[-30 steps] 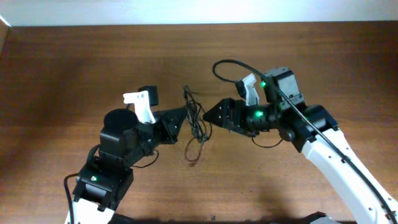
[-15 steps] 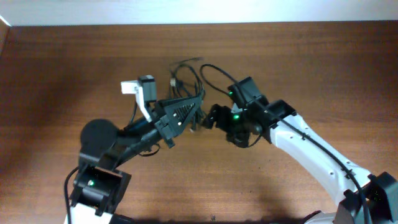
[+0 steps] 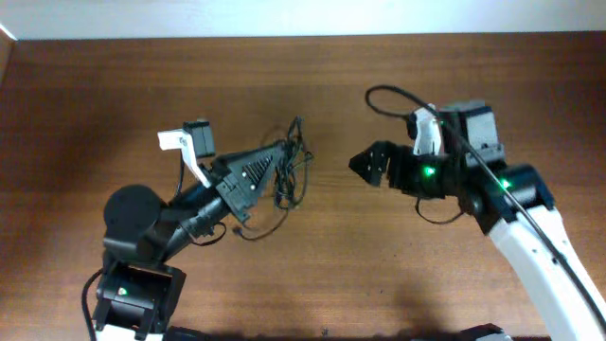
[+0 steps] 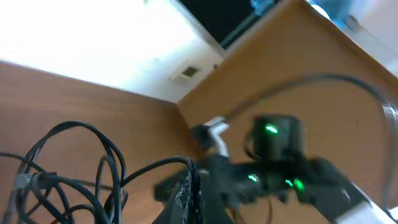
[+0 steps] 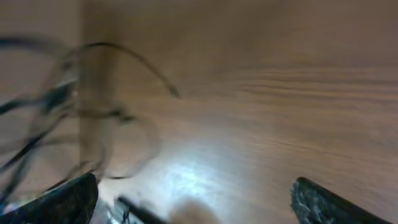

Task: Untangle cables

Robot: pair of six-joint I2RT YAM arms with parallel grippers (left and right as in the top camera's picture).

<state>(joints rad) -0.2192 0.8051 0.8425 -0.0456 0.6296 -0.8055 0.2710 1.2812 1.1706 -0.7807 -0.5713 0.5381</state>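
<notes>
Two claws face each other over the table [image 3: 95, 95]: the left claw [image 3: 276, 158], pinched tight on the cables [image 3: 289, 180], holds them bunched at its tip, probably so loops hang loose; the right claw [image 3: 363, 162] gapes wide and empty, well apart from them, seemingly ready to take a strand

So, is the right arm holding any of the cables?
No, its jaws stand open and empty, apart from the cables.

The cables [image 3: 292, 163] are thin black cords bunched in tangled loops, one loose strand trailing lower left.
</notes>
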